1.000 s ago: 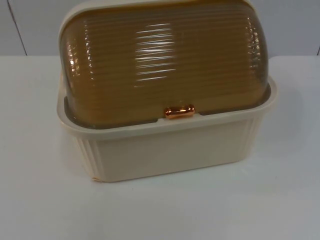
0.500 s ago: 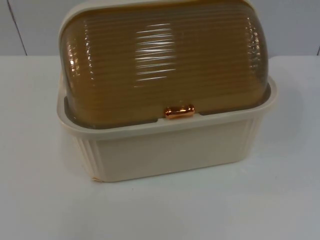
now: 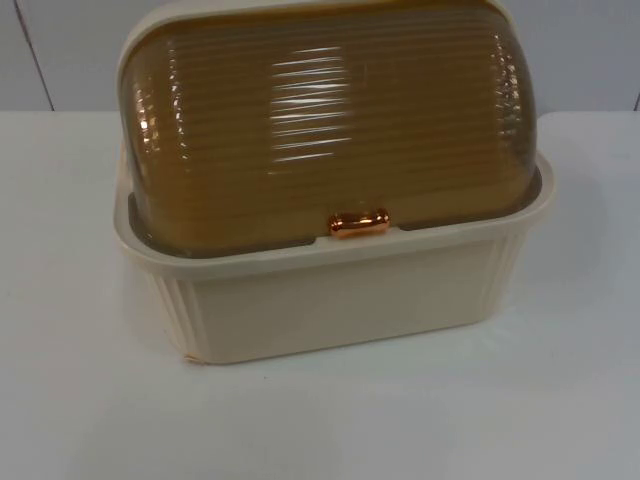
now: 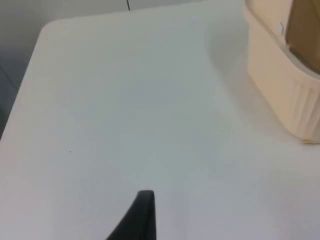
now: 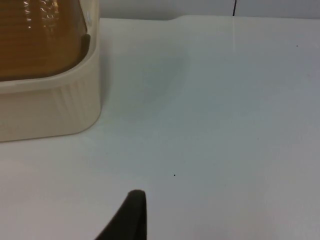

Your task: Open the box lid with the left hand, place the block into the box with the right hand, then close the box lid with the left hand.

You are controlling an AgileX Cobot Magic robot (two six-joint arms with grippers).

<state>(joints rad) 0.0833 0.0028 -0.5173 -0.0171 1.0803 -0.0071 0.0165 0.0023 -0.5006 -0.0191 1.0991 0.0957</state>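
Sitting on the white table in the top view: one cream box with its ribbed amber lid rolled down shut, and one copper handle lying at the lid's front edge against the box rim. Standing behind it: the grey partition wall.

Showing, from the left wrist view, one end wall of the box with a sliver of lid above it, off to one side of the left gripper and well apart from it, with bare table lying ahead. Only one black fingertip of that gripper being visible, hovering over the table and holding nothing visible; how far apart its fingers stand cannot be told.

Showing, from the right wrist view, the opposite end of the box and a patch of lid, again aside from and well apart from the right gripper. One fingertip visible here too, over bare table, with nothing seen in its grasp; its opening cannot be told either.

Standing between either gripper and the box: nothing but table surface.
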